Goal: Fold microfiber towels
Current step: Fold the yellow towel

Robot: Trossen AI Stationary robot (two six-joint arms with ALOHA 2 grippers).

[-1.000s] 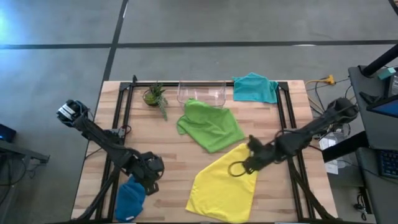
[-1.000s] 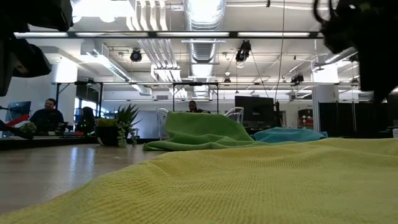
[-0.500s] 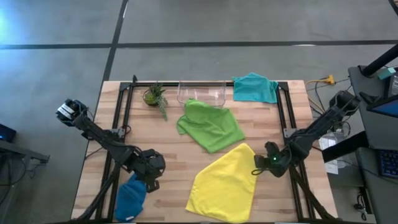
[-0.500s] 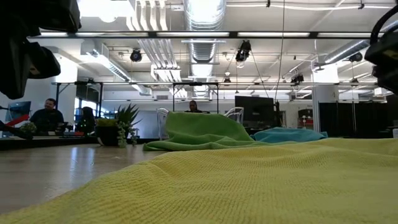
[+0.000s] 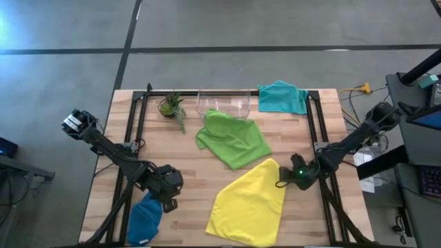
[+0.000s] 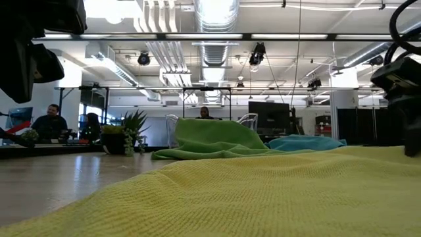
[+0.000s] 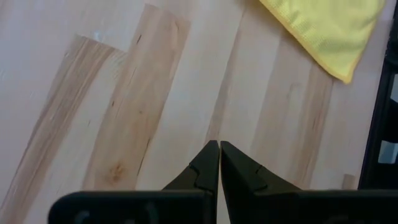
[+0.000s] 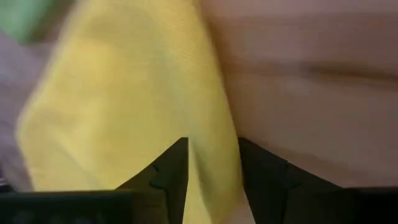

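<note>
Yellow towel (image 6: 263,197) nubby matt cloth; table (image 7: 124,93) smooth pale wood.

This is looking like an open lab or workshop floor: a wooden worktop (image 5: 193,176) is sitting on a black frame (image 5: 140,110) over polished concrete (image 5: 207,27). Bare ducts (image 6: 212,20), pipes and strip lights are running under the open ceiling, with monitors (image 6: 271,117) standing further back. A person (image 6: 49,122) is sitting at a desk to one side.
</note>
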